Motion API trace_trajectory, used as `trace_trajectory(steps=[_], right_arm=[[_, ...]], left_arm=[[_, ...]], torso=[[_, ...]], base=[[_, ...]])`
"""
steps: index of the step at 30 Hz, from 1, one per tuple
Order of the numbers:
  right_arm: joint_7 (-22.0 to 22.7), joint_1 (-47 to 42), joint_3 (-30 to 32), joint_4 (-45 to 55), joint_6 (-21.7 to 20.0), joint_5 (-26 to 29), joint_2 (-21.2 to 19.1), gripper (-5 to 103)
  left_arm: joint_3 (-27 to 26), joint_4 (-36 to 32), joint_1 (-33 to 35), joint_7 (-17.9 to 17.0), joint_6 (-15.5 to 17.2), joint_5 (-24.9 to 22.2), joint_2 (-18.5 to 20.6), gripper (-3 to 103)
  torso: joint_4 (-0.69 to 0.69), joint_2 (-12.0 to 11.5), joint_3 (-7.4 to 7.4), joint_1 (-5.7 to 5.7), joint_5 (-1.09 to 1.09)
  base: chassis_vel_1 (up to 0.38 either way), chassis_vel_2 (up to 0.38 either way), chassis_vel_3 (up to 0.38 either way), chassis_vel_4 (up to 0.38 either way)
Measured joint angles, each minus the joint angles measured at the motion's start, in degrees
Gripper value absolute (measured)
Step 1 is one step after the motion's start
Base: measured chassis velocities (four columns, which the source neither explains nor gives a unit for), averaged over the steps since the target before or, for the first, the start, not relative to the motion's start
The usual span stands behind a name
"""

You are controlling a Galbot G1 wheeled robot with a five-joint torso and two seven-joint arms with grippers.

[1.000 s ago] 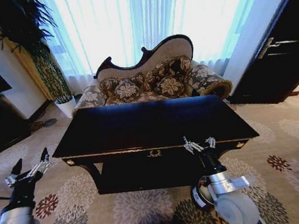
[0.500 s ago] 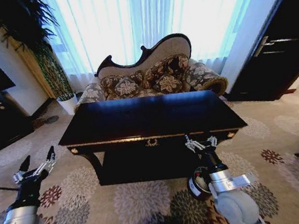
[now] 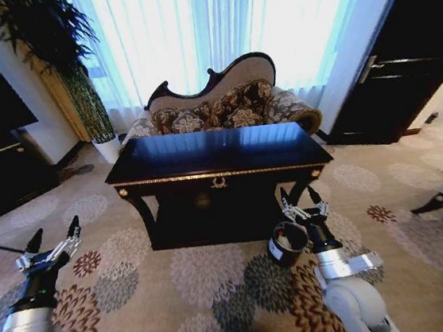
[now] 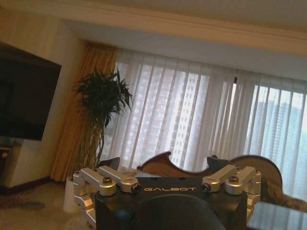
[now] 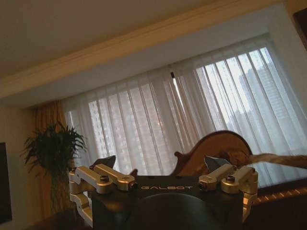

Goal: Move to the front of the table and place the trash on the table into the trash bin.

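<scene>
Both hands, left hand (image 3: 52,248) and right hand (image 3: 304,204), hover spread and empty before the dark glossy wooden tabletop (image 3: 216,152), the small dark cylindrical trash bin (image 3: 286,243) beside the right one; light, crushable trash, unseen here, would likely suit gentle mid-body pinches.

The left gripper (image 3: 53,240) is held high at the left, fingers spread apart and pointed forward and up. The right gripper (image 3: 304,201) is raised at the right, jaws likewise parted, on a bent, upright forearm.
</scene>
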Motion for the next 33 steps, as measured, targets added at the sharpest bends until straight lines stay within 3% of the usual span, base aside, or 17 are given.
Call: trace_trajectory(steps=[12, 33], right_arm=[[-1.0, 0.4, -0.4, -1.1, 1.1, -1.4, 0.5, 100], [-2.8, 0.6, 0.4, -1.8, 1.9, -1.4, 0.6, 100]], left_arm=[[0.0, 0.2, 0.1, 0.2, -0.2, 0.0, 0.0, 100], [0.5, 0.3, 0.0, 0.7, -0.4, 1.0, -0.4, 100]], torso=[[0.01, 0.0, -0.04, -0.05, 0.00], [0.01, 0.0, -0.01, 0.00, 0.01]], base=[[0.277, -0.287, -0.289, 0.298], [0.046, -0.046, -0.045, 0.044]])
